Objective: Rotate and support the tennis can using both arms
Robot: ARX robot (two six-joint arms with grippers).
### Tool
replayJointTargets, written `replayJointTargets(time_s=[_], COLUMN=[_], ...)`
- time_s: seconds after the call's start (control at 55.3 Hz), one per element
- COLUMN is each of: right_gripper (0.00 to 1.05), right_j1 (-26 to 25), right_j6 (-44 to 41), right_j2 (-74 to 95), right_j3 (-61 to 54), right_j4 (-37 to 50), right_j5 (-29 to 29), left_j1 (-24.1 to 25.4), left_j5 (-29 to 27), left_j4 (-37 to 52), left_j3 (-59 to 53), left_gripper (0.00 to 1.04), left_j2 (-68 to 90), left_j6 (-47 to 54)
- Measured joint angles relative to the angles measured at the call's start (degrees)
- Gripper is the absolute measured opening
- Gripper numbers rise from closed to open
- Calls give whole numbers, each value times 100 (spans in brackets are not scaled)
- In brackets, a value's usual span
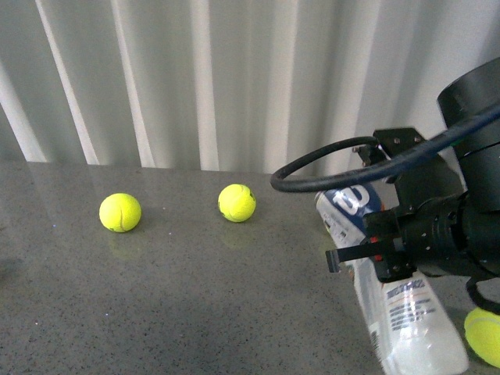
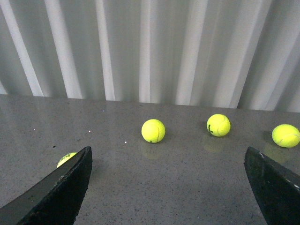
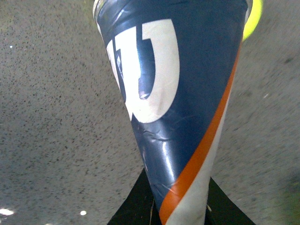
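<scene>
One tennis ball [image 1: 484,336] sits nearest, just beside the tennis can [image 1: 406,312], which is held above the grey table [image 1: 195,297]. Right gripper [image 1: 367,251] straddles its middle and looks clamped on, though contact is partly hidden. Left gripper [image 2: 167,159] is spread wide, holding nothing. Three balls [image 1: 120,212] lie further back, before the white curtain [image 1: 195,78].

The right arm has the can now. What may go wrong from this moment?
1. Only the right gripper seems to clamp the glossy tennis can. The left gripper is open, with no can in its view, so the can may slip or swing when turned.
2. A yellow ball lies close beside the can's lower end, so rotating could knock it rolling.
</scene>
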Motion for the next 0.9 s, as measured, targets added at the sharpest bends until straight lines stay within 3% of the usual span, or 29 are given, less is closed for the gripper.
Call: replayJointTargets(time_s=[0.199,0.434,0.543,0.688,0.905], right_gripper=[7,6,6,6,6], right_j1=[63,190,280,472,785], right_j6=[-2345,-5388,-6404,-6940,-6916], right_j2=[-485,-179,164,616,1325], right_j3=[-516,-1032,-1038,-866,-208], right_j4=[994,2295,2736,2717,2500], right_j5=[210,-367,-623,-872,-1045], left_j1=[0,0,0,0,0], left_j5=[0,2,2,0,0], left_j4=[0,0,0,0,0], left_j3=[0,2,0,2,2], left_gripper=[98,98,98,98,98], left_j2=[0,0,0,0,0], left_j6=[0,0,0,0,0])
